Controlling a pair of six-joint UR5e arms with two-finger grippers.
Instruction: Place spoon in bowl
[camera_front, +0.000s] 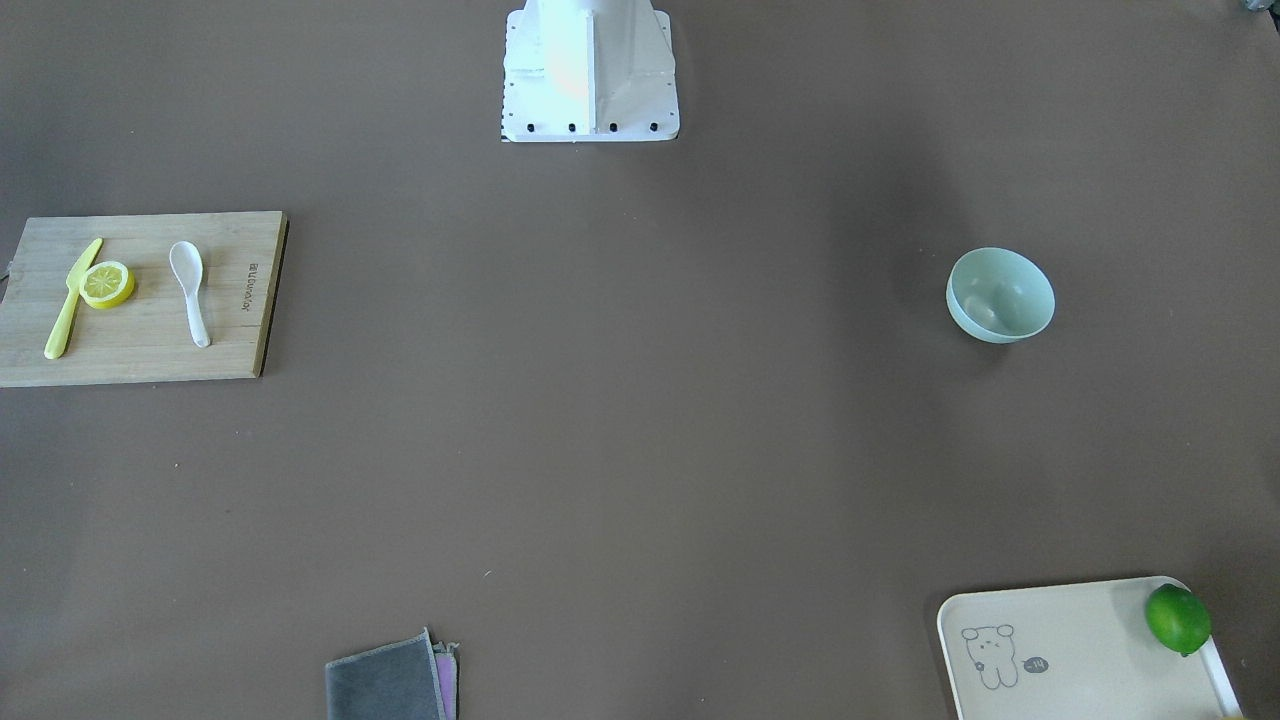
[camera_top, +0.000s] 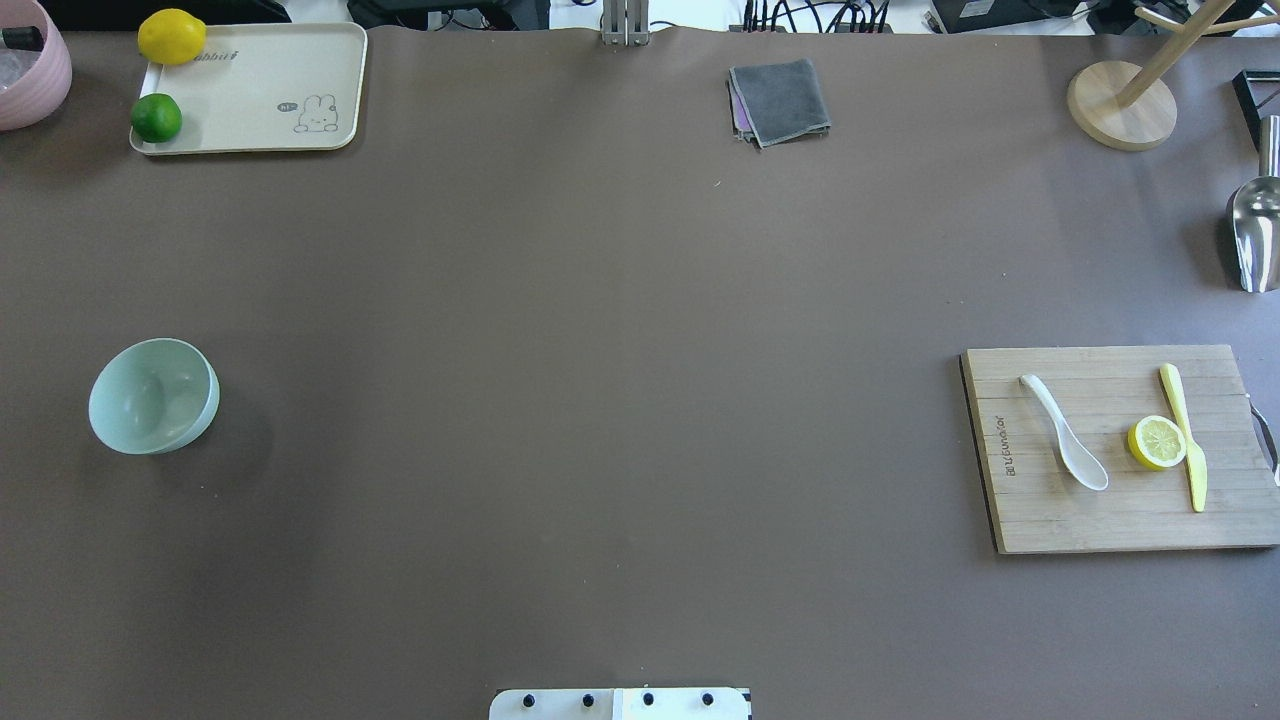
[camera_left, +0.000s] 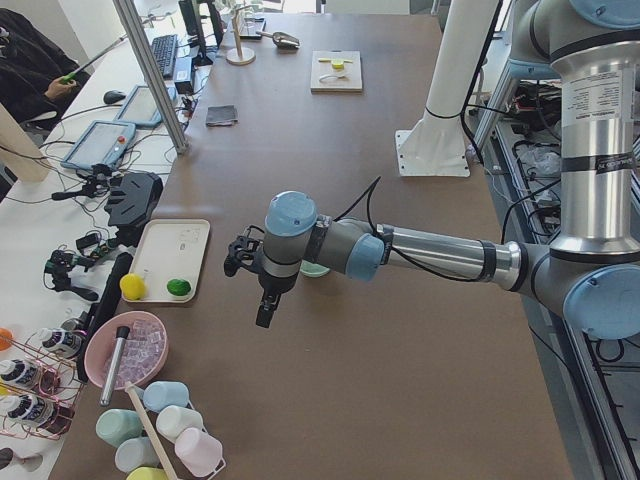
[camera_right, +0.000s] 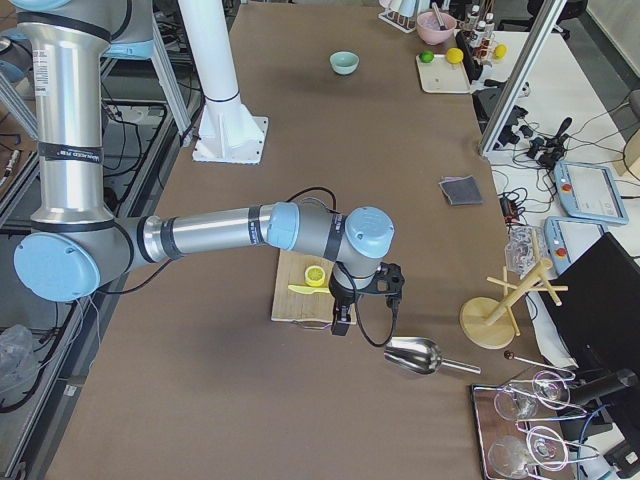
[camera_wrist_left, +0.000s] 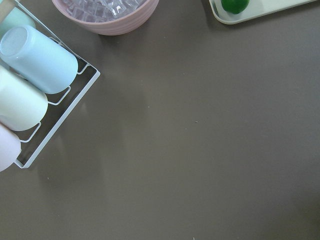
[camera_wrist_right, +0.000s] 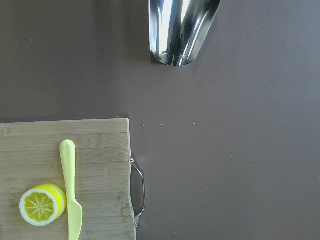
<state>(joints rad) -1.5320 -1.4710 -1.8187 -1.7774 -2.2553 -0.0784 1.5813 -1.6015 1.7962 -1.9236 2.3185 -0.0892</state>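
Note:
The white spoon (camera_front: 192, 295) lies on a wooden cutting board (camera_front: 140, 350), scoop toward the robot; it also shows in the overhead view (camera_top: 1062, 432). The mint-green bowl (camera_front: 1000, 295) stands empty at the other end of the table (camera_top: 150, 395). My left gripper (camera_left: 264, 312) hangs above the table beyond the bowl, near a tray and a cup rack. My right gripper (camera_right: 342, 322) hangs over the far end of the cutting board. Both grippers show only in the side views, so I cannot tell whether they are open or shut. Neither wrist view shows the spoon or the bowl.
A yellow knife (camera_top: 1185, 445) and half a lemon (camera_top: 1157, 442) share the board. A metal scoop (camera_top: 1255, 235) and a wooden stand (camera_top: 1120, 105) lie beyond it. A cream tray (camera_top: 250, 95) holds a lime (camera_top: 156, 117) and a lemon (camera_top: 171, 36). A grey cloth (camera_top: 780, 100) lies at the far edge.

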